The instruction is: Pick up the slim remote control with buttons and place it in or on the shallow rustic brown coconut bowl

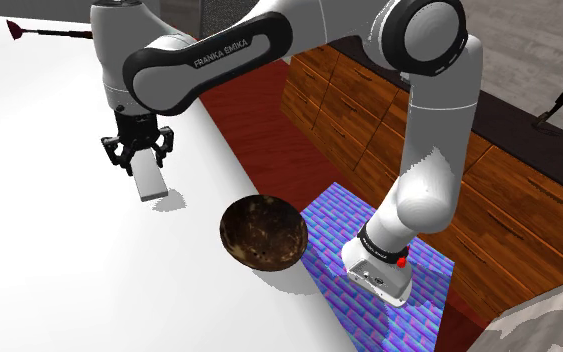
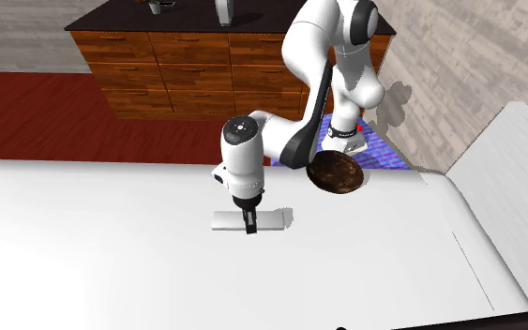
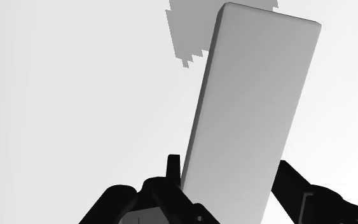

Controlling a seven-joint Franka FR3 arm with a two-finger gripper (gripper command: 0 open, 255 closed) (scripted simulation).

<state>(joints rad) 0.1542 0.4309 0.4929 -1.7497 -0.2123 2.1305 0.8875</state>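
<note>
White arm (image 1: pixel 431 150) arched high, forearm reaching out. Black gripper (image 1: pixel 139 160) points straight down. Fingers closed on the grey remote (image 1: pixel 151 186).

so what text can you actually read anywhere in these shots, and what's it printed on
"FRANKA EMIKA": white capitals on the dark cover of the arm, read in the shoulder view.
Small dark marks on the arm's base, near its red dot: too small to read.
The remote is drawn plain grey and bears no label or number.
The brown bowl bears no text.
</note>
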